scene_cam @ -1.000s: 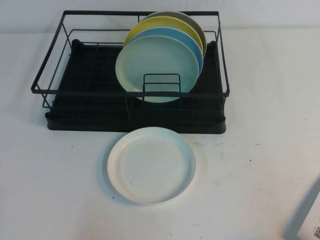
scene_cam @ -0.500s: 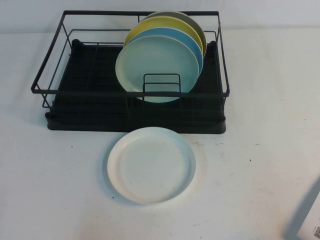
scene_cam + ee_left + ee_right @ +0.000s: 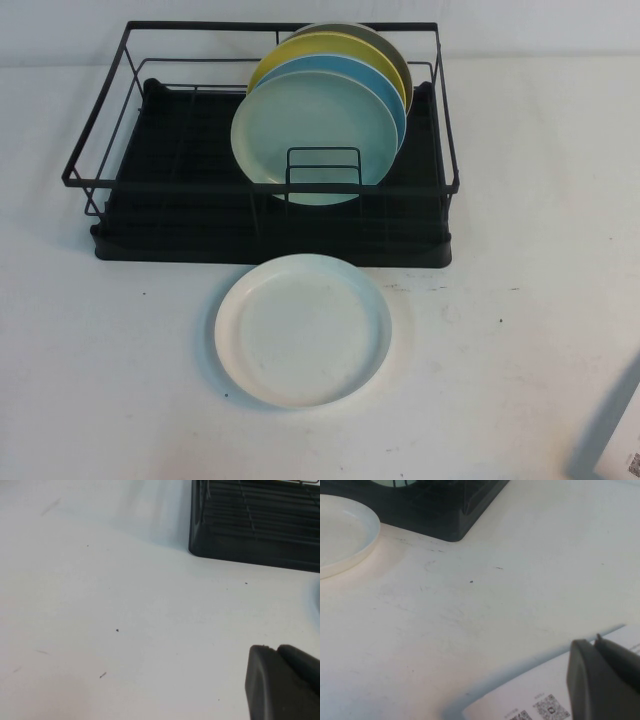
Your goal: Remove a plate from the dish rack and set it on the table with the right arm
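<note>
High view: the plate (image 3: 303, 330) is laid flat on the surface (image 3: 520, 200) before the dish rack (image 3: 265, 230), well apart from the closed, empty right claw (image 3: 605, 680); the left claw (image 3: 282, 682) is closed too.

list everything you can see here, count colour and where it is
plate: 1, plain white, lying flat on the table just in front of the dish rack, touching nothing else
dish rack: 1, black wire frame on a black tray base, at the back middle of the table
mint-green plate: 1, pale mint green, standing on edge in the rack, frontmost of the stack
light blue plate: 1, light blue, right behind the mint one
yellow plate: 1, yellow, behind the blue one
rearmost plate: 1, olive-grey, at the back of the stack
table: 1, white with small dark specks
printed sheet: 1, white with square codes, at the table's near right edge
left gripper: 1, black, low over bare table left of the rack
right gripper: 1, black, shut, empty, above the printed sheet
</note>
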